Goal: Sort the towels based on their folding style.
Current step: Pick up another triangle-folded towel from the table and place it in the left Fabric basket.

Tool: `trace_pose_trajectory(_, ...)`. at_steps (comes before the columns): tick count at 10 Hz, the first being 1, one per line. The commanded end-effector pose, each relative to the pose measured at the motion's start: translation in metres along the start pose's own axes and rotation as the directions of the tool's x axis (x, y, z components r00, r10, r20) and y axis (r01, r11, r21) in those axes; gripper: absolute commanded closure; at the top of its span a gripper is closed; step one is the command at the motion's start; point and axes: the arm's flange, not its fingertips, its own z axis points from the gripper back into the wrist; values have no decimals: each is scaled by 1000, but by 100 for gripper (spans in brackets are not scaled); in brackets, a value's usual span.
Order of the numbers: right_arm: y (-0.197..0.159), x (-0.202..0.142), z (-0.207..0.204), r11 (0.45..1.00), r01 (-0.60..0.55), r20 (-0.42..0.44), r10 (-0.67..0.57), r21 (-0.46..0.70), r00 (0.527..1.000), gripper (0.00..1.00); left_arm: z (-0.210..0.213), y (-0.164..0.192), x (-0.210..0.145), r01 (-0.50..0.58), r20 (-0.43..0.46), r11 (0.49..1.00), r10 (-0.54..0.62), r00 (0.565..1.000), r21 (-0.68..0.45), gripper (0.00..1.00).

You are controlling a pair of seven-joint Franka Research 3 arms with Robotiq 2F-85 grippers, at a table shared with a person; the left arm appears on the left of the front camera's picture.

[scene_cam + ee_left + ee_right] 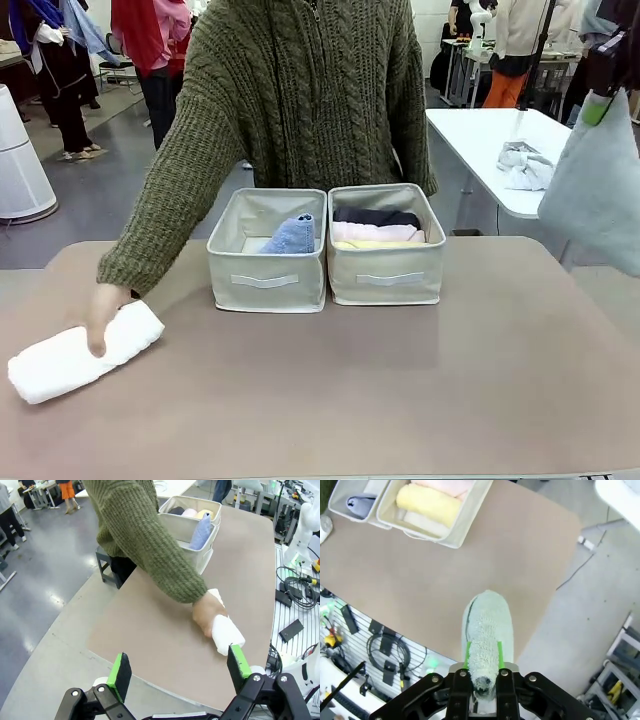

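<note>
Right gripper clamped on pale grey-teal cone, aloft by table's right edge. Left gripper spread wide, empty. White roll at table's left under person's hand. Blue cone in left box.

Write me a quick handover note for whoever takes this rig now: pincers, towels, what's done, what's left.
Left pincer: open, holding nothing.
Right pincer: shut on the grey-teal cone, held up past the table's right side.
Person's hand: on the white roll, table's left.
Done: blue cone in the left box; dark grey roll, pink roll and yellow roll in the right box.
Left: probably grey-teal cone to left box, white roll to right box.
</note>
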Motion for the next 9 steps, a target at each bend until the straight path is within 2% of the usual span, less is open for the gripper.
trace_pose_trajectory(1,-10,21,-12,1000,9,-30,-9,0,999,100,2,-1,0,18,7,1000,-18,1000,4,0)
trace_pose_trajectory(2,0,0,0,1000,0,0,0,0,1000,84,2,-1,0,18,7,1000,-18,1000,4,0)
trace_pose_trajectory(5,89,39,-12,969,-243,-33,241,-47,970,84,2,-1,0,18,7,1000,-18,1000,4,0)
trace_pose_trajectory(6,113,60,-17,957,-283,-57,279,-61,959,84,2,-1,0,18,7,1000,-18,1000,4,0)
trace_pose_trajectory(8,140,87,-28,943,-331,-46,330,-14,943,84,2,-1,0,18,7,1000,-18,1000,4,0)
trace_pose_trajectory(9,128,74,-29,947,-319,-85,314,-46,946,84,2,-1,0,18,7,1000,-18,1000,4,0)
